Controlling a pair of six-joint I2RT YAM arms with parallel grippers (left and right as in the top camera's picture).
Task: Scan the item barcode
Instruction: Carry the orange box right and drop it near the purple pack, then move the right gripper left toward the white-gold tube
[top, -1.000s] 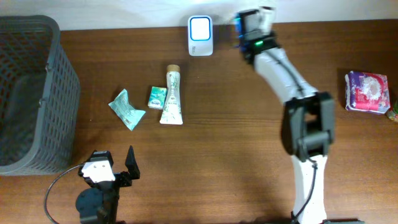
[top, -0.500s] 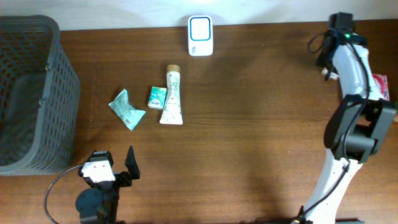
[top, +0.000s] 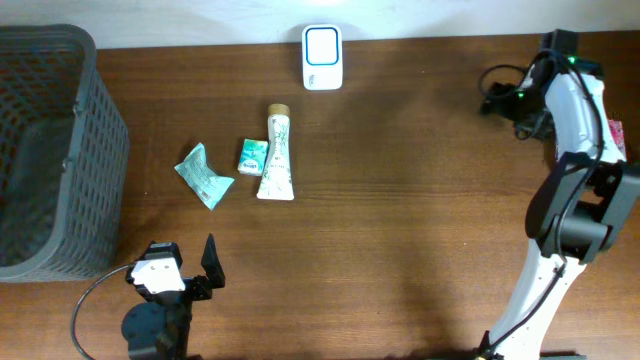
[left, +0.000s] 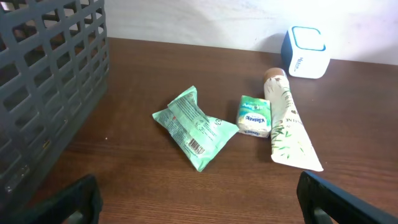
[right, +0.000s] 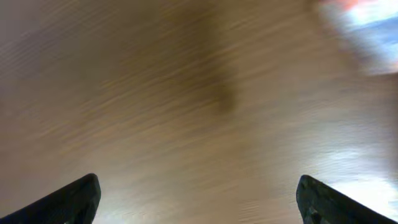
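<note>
Plainly wide apart and empty: left fingers (left: 74, 202), right fingers (right: 74, 199), both over table (right: 199, 112).

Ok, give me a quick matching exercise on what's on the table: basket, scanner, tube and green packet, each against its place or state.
Things:
1. grey basket
2. white scanner
3. cream tube
4. green packet

Place or state:
A. barcode facing up
B. standing at the table's far edge
C. at the left edge of the overhead view
D. lying flat, brown cap toward the far edge

Pairs: 1-C, 2-B, 3-D, 4-A
</note>
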